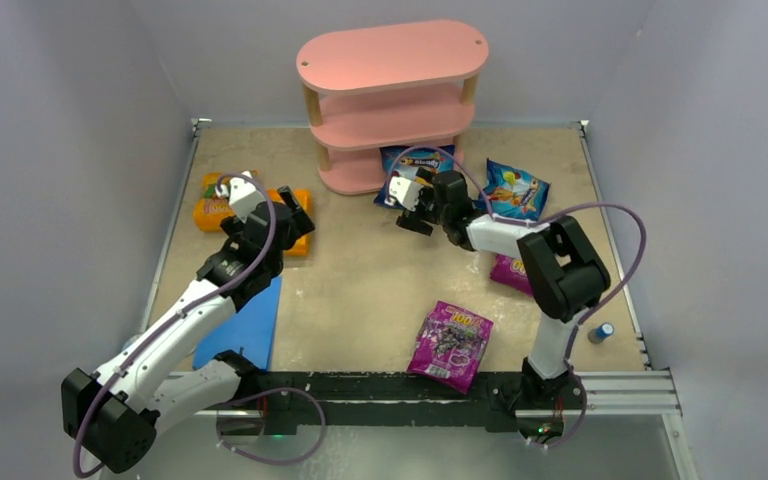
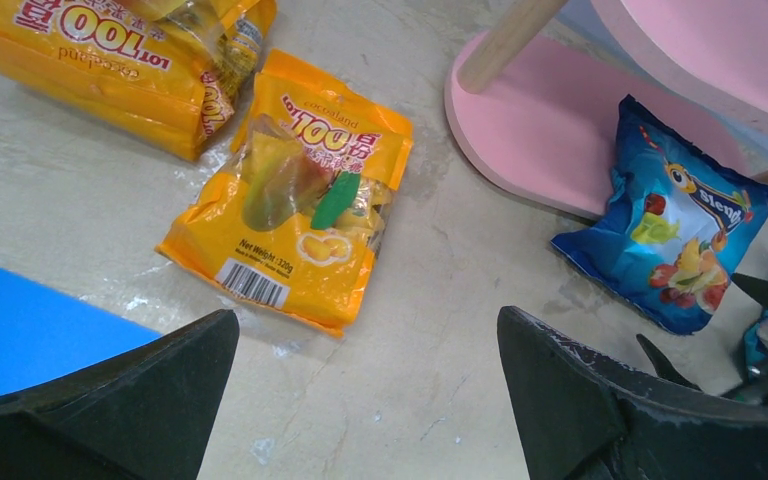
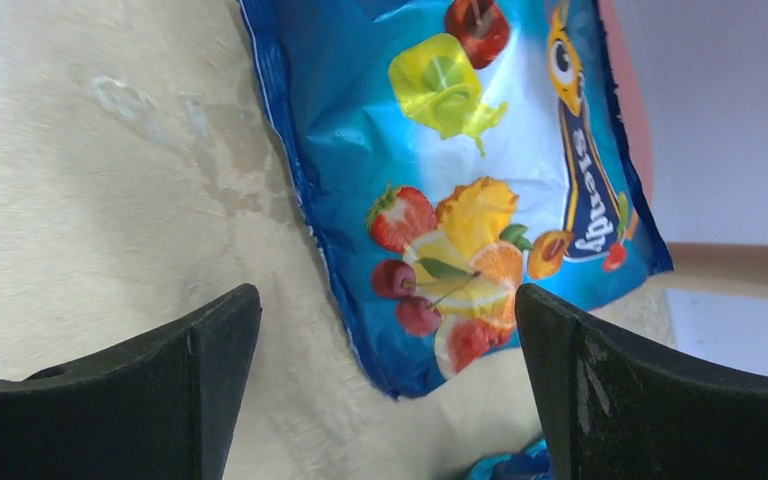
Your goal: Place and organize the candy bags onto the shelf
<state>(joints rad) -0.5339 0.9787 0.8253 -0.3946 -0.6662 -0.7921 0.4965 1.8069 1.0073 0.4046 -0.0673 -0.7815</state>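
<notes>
Evidently no bag is properly on the shelf [image 1: 392,60] at twelve o'clock yet. One blue bag [image 1: 415,160] lies at its foot, just beside the right jaws, which are spread and empty. The left jaws gape, empty, near the orange bags [image 1: 210,212] at ten o'clock.

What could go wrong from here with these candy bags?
The blue fruit candy bag only leans on the bottom board of the pink shelf, so it may slide onto the table. The open right gripper sits right beside it and might nudge it when moving. The two orange candy bags lie close together; the open left gripper may catch both.
</notes>
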